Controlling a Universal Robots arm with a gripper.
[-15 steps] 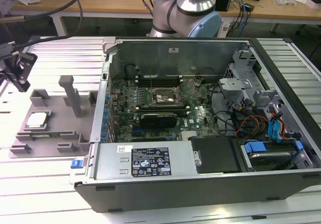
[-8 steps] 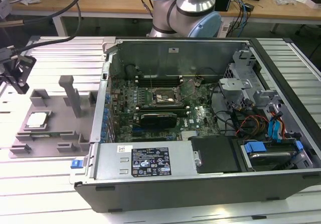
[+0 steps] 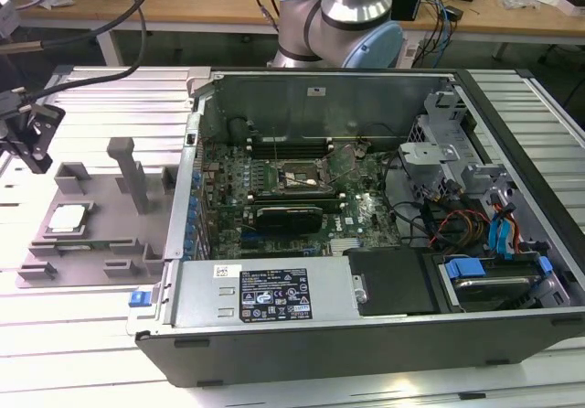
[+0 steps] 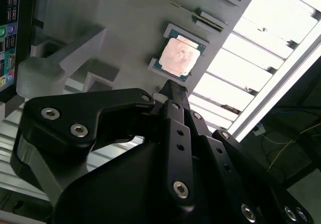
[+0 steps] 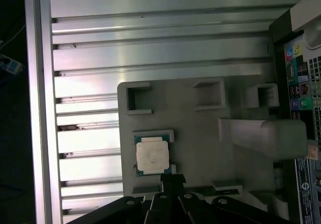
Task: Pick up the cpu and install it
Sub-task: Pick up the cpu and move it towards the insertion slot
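Observation:
The cpu [image 3: 69, 218], a small square chip with a pale metal top, lies flat in a recess of the grey fixture tray [image 3: 114, 214] at the exterior view's left. Both wrist views show the cpu [image 4: 178, 57] [image 5: 152, 156] just beyond my fingertips. My black gripper [image 3: 35, 156] [image 4: 173, 87] [image 5: 173, 179] hangs above the tray's far left part, shut with nothing in it and apart from the chip. The dark motherboard socket [image 3: 297, 177] with its metal frame sits inside the open computer case [image 3: 274, 294].
A tall grey post [image 3: 128, 166] rises from the tray between the chip and the case wall. The tray and case rest on a ribbed aluminium table [image 5: 150, 28]. The arm's base [image 3: 343, 15] stands behind the case. Cables and drive bays [image 3: 484, 243] crowd the case's right side.

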